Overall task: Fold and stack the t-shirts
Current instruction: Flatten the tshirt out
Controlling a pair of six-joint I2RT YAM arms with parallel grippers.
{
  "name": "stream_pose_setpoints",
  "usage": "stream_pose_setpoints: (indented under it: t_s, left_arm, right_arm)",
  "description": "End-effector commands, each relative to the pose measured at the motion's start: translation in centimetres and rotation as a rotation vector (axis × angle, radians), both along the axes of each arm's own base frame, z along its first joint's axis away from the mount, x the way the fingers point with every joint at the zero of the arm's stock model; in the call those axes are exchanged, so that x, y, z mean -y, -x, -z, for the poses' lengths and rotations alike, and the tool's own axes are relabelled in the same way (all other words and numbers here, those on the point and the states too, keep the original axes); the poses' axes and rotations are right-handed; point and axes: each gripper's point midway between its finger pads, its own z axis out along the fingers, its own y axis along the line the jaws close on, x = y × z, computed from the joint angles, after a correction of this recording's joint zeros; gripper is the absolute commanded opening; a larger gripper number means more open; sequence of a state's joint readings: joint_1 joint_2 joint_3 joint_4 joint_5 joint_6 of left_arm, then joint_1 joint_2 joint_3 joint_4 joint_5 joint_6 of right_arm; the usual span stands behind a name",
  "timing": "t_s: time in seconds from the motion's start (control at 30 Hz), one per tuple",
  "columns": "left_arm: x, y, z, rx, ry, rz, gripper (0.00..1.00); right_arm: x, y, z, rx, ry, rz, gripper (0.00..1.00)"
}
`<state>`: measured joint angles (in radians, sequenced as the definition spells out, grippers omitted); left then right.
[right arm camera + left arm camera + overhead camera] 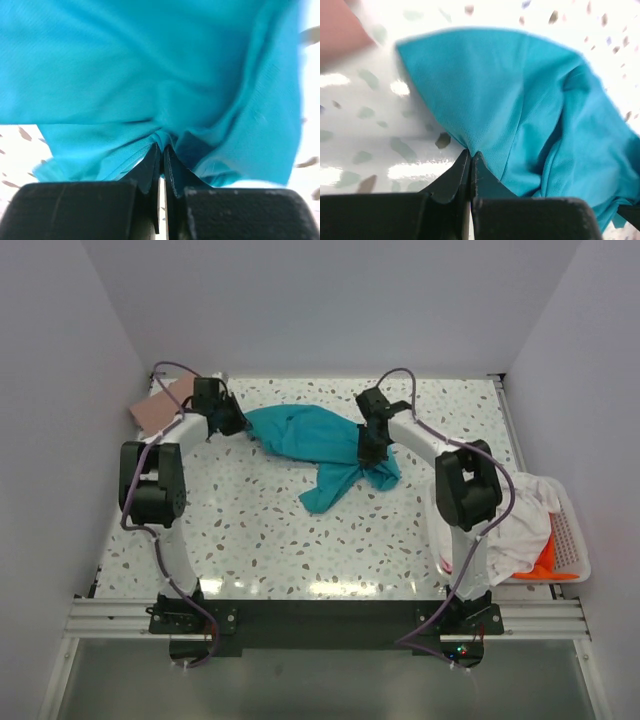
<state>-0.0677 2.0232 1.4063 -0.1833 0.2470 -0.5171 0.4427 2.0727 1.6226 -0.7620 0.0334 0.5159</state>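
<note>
A teal t-shirt (312,445) lies crumpled across the far middle of the table, one part trailing toward the front. My left gripper (238,427) is shut on its left edge; in the left wrist view the jaws (471,153) pinch the teal cloth (520,110). My right gripper (372,453) is shut on its right part; in the right wrist view the jaws (162,147) pinch a fold of teal cloth (150,65). A dusty pink shirt (160,405) lies folded at the far left corner. White (520,520) and orange (548,562) shirts fill the basket at right.
A white slotted plastic basket (570,540) stands at the table's right edge beside the right arm. White walls close in the table on the left, back and right. The speckled tabletop (270,540) is bare in front of the teal shirt.
</note>
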Motion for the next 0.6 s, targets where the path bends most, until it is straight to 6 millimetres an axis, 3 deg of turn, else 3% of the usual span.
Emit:
stream_pose_setpoints:
  t_s: [0.0,0.07,0.1,0.23,0.33,0.37,0.4,0.43,0.47,0.5,0.53,0.57]
  left_arm:
    - [-2.6,-4.4,-14.8,0.352,0.061,-0.051,0.0]
    - [-4.8,-4.6,-17.8,0.41,0.057,-0.094,0.0]
    - [-6.1,-4.5,-20.9,0.471,0.057,-0.115,0.0]
    - [-8.4,-2.3,-27.6,0.609,0.034,-0.148,0.0]
    - [-9.6,0.6,-30.6,0.658,-0.027,-0.189,0.0]
    - [-9.7,1.5,-30.5,0.644,-0.04,-0.197,0.0]
    - [-9.8,3.0,-29.9,0.633,-0.051,-0.201,0.0]
    - [-9.6,3.7,-29.0,0.616,-0.054,-0.197,0.0]
    - [-9.4,5.2,-26.4,0.566,-0.049,-0.191,0.0]
    - [-9.1,5.8,-24.9,0.537,-0.045,-0.181,0.0]
    - [-8.4,6.7,-23.3,0.5,-0.02,-0.15,0.0]
    - [-7.7,8.0,-19.7,0.415,0.001,-0.126,0.0]
  right_arm:
    - [2.3,-4.6,-8.2,0.185,-0.079,0.099,0.0]
    - [4.5,-6.1,-11.2,0.247,-0.083,0.128,0.0]
    - [5.5,-7.4,-14.2,0.32,-0.092,0.146,0.0]
    - [7.5,-7.9,-21.2,0.476,-0.04,0.13,0.0]
    - [9.2,-6.8,-23.2,0.537,0.013,0.159,0.0]
    - [10.0,-6.1,-25.4,0.611,0.014,0.191,0.0]
    - [10.5,-5.1,-23.1,0.572,0.038,0.196,0.0]
    - [11.1,-4.4,-22.5,0.573,0.049,0.215,0.0]
    - [11.6,-3.6,-23.3,0.607,0.038,0.251,0.0]
    - [11.9,-2.3,-20.2,0.539,0.061,0.25,0.0]
    - [11.9,-1.4,-19.1,0.513,0.061,0.252,0.0]
    - [12.0,-0.4,-18.1,0.477,0.053,0.267,0.0]
